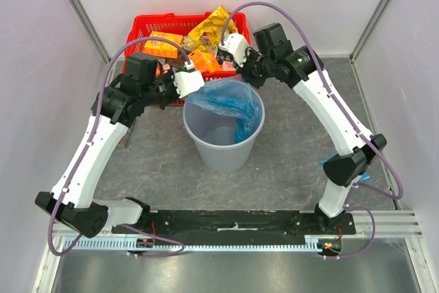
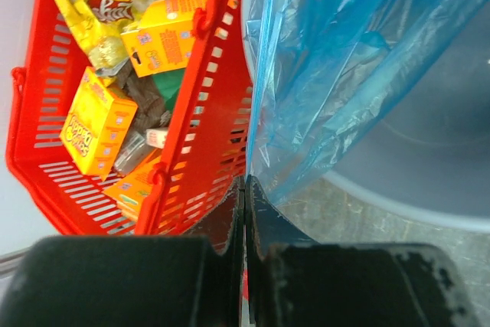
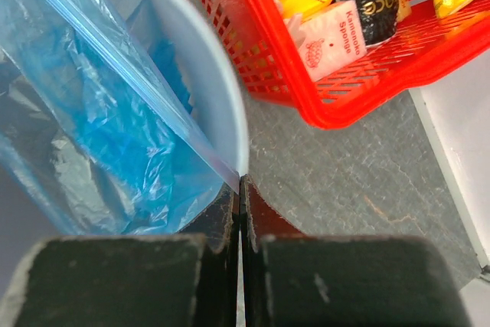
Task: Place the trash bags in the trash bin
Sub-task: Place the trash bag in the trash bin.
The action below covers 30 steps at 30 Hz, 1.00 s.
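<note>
As left hand (image 2: 245,183) and right hand (image 3: 240,183) pinch it, one bag (image 1: 228,99) occupies one bin (image 1: 221,150)

arms (image 1: 88,162): white shells, black joints | cables (image 1: 274,6): purple | hands (image 2: 244,185): black

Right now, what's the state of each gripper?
Left gripper: jaws shut, pinching the edge of the blue bag.
Right gripper: jaws shut, pinching the same blue bag's edge.
</note>
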Each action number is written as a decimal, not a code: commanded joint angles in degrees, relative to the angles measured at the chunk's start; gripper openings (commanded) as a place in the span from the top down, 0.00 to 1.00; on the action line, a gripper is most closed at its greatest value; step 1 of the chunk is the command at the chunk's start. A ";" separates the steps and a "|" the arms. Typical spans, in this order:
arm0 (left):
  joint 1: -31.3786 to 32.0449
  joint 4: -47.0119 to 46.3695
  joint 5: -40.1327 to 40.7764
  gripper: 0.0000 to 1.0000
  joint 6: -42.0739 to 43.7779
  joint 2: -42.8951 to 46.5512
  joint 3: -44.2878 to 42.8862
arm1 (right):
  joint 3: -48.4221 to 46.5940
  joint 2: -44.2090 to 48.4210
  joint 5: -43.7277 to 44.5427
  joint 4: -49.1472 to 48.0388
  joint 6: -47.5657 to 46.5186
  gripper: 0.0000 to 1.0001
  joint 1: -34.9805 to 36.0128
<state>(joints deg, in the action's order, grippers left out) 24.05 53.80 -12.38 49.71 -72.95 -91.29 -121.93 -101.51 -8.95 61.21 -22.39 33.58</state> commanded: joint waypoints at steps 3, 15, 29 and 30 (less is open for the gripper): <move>-1.03 -2.56 13.68 0.98 3.54 -0.88 1.28 | -7.18 -2.72 7.54 -0.47 -2.48 1.00 -3.70; -1.47 -3.97 16.60 0.98 5.74 -2.90 2.95 | -5.87 -5.71 12.55 -4.60 -8.19 0.88 -3.88; -1.47 -3.09 10.72 0.98 4.43 -2.90 5.77 | -2.17 -6.42 6.05 -6.72 -7.76 0.99 -3.79; -1.47 -3.09 10.19 0.98 4.08 -2.99 5.77 | -2.35 -6.33 6.49 -6.63 -7.23 0.97 -3.79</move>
<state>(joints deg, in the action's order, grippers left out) 22.52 50.83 0.80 53.23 -76.16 -85.58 -124.51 -107.74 -1.67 56.14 -31.05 29.63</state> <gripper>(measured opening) 0.022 0.006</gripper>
